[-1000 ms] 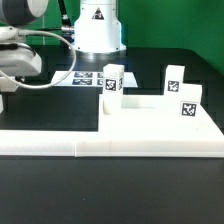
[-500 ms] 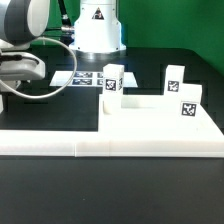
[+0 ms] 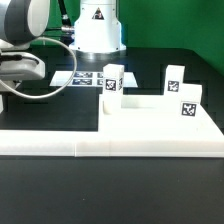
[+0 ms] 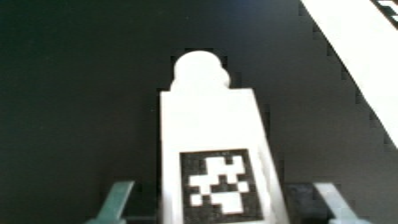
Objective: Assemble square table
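In the wrist view a white leg post (image 4: 214, 120) lies flat on the black table, rounded end away from me and its black-and-white tag near my fingers. My gripper (image 4: 228, 205) straddles the tagged end, open, with a dark gap between the post and each finger. In the exterior view the white square tabletop slab (image 3: 160, 122) lies at the right. Three more tagged leg posts stand upright on or behind it (image 3: 113, 79) (image 3: 174, 78) (image 3: 188, 104). The arm (image 3: 22, 68) is at the far left, and its fingers are cut off by the frame edge.
The marker board (image 3: 88, 77) lies flat in front of the robot base (image 3: 97, 30). A long low white border rail (image 3: 100, 146) runs across the table's middle. A white strip (image 4: 356, 40) crosses one corner of the wrist view.
The arm's upper part shifted slightly toward the exterior view's right a second ago, then held still. The slab and standing posts have not moved.
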